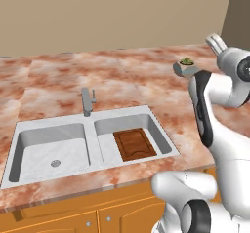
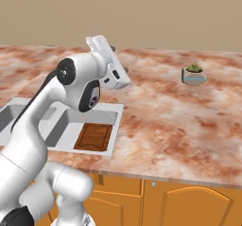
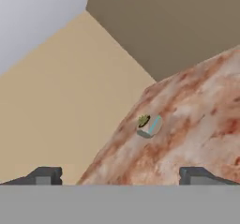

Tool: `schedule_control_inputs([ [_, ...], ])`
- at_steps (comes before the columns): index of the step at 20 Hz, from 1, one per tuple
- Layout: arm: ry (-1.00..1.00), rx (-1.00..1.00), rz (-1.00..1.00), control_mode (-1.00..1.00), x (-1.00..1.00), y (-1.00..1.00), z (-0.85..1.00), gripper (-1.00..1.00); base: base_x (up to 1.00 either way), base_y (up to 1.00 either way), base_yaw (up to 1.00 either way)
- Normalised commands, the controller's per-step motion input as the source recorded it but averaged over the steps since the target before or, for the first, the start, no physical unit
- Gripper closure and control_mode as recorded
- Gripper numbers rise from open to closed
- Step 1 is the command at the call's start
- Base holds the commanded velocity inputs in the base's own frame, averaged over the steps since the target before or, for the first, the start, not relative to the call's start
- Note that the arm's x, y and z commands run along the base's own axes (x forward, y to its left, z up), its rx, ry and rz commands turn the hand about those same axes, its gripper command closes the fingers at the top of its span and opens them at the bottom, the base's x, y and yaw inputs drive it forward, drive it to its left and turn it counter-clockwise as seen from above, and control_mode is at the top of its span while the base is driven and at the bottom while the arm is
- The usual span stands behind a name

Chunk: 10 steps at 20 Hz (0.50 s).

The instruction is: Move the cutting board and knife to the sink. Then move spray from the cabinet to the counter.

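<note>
Counter [image 1: 73, 76]: broad marbled stone slab, running wall to wall over the orange drawers [image 1: 122, 217].

Sink [image 1: 88, 166]: double basin set into the counter at 7 o'clock in the left base view, tap [image 1: 87, 100] at its back rim.

Cutting board [image 1: 135, 144]: lies flat on the floor of the right-hand basin, toward the 5 o'clock corner. Judged: the board half of the first step is done.

Knife: cannot be made out in these pictures, so I cannot tell where it is.

Potted succulent [image 2: 194, 74]: stands alone on the counter at 2 o'clock in the right base view, well apart from the sink. Not a task item.

Tool [image 3: 126, 176]: raised high, released, fingers [image 3: 44, 176] spread wide with nothing between them, aimed toward the succulent and wall. Judged: in transit, possibly searching.

No labels or writing legible anywhere.
</note>
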Motion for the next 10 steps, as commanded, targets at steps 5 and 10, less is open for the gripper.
schedule_control_inputs([
  [5,0.87,-0.64,0.1,-1.0,-0.6,0.28,-0.02,-1.0,0.0,0.0,0.0],
  [10,0.57,-0.11,0.22,-1.0,-0.72,0.11,0.0,-1.0,0.0,0.0,0.0],
])
